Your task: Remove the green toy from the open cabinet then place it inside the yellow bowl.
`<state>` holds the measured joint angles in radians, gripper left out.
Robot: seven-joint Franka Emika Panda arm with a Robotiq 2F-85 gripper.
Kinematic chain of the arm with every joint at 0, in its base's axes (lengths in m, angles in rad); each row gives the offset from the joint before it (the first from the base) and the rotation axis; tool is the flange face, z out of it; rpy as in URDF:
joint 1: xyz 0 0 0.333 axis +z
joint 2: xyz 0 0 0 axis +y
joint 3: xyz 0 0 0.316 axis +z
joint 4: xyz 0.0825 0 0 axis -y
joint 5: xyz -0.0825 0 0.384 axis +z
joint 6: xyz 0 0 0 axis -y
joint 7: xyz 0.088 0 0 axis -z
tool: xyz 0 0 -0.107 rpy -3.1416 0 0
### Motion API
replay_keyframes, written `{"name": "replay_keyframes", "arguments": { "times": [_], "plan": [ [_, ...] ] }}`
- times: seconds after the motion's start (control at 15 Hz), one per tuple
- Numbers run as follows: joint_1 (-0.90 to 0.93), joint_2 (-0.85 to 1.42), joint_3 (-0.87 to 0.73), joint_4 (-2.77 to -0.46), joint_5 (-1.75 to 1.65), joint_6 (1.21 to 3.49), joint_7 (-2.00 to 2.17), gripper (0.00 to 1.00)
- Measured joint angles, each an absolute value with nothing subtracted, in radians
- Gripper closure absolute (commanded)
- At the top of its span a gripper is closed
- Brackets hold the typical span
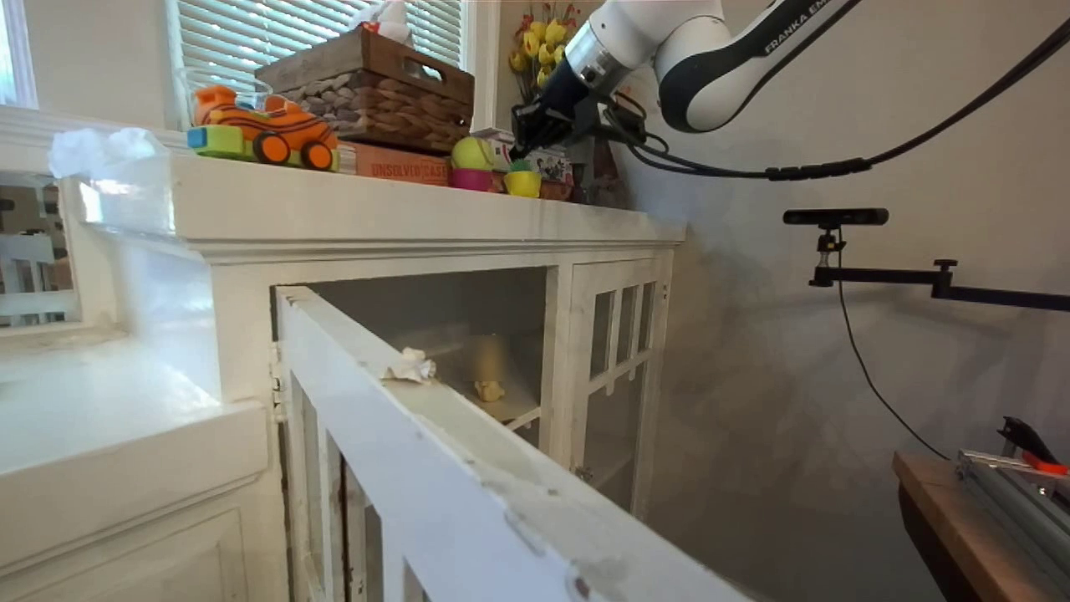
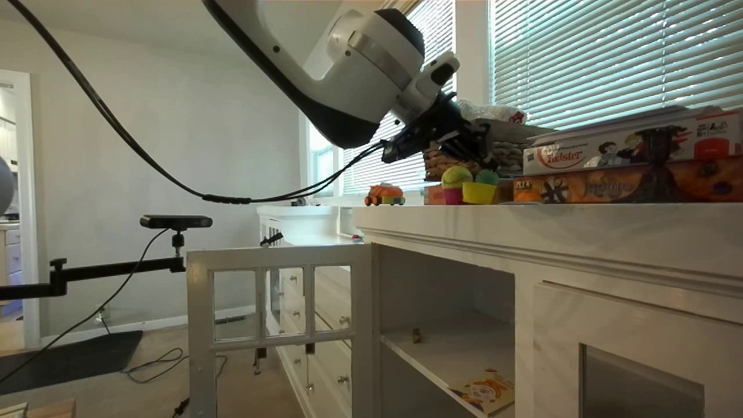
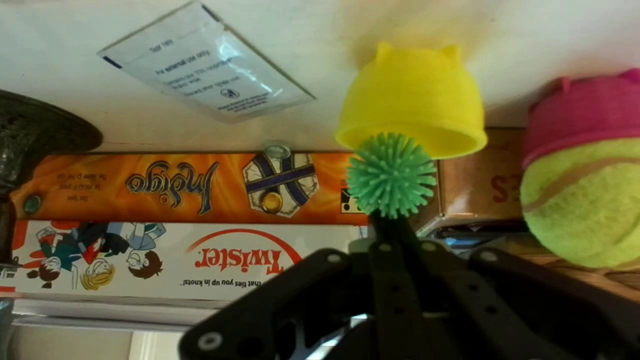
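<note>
The wrist view is showing a round, green toy ball [image 3: 391, 175] bristling with short spines, hanging at the mouth of a small, upright, smooth yellow bowl [image 3: 415, 90]. The bowl is standing on the broad overhanging top of a white wooden cabinet [image 1: 418, 213], and in both exterior views the ball is sitting at or just above the rim; whether spines and rim are touching, no view is settling.

Judging by its look, the ball is going to be handling as something light, rubbery and springy: its spines are probably bending under a pinch and pushing back, so fragility is hardly mattering, and the rubber is more likely clinging than slipping. The surest hold is likely running across the middle, through the spines and into the core; a nip on the outer ends alone is inviting twisting or an early drop.

The black two-fingered gripper [image 3: 395, 220] is holding its fingers nearly together at the ball's upper side, apparently pinching spines at the edge rather than spanning the body. The ball is hiding the very tips, so their exact gap is not showing. Nothing else is appearing in its grasp.
</note>
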<state>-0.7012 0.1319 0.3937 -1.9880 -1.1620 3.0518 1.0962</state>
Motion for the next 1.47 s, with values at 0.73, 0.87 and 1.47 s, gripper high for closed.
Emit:
{"name": "replay_keyframes", "arguments": {
  "times": [0.73,0.87,1.47],
  "plan": [
    [-0.701,0.067,0.398,-2.045,-1.162,3.052,1.092,0.67],
    [-0.701,0.06,0.398,-2.05,-1.162,3.052,1.092,0.53],
    [-0.708,0.025,0.393,-2.105,-1.151,3.176,1.091,0.0]
  ]
}}
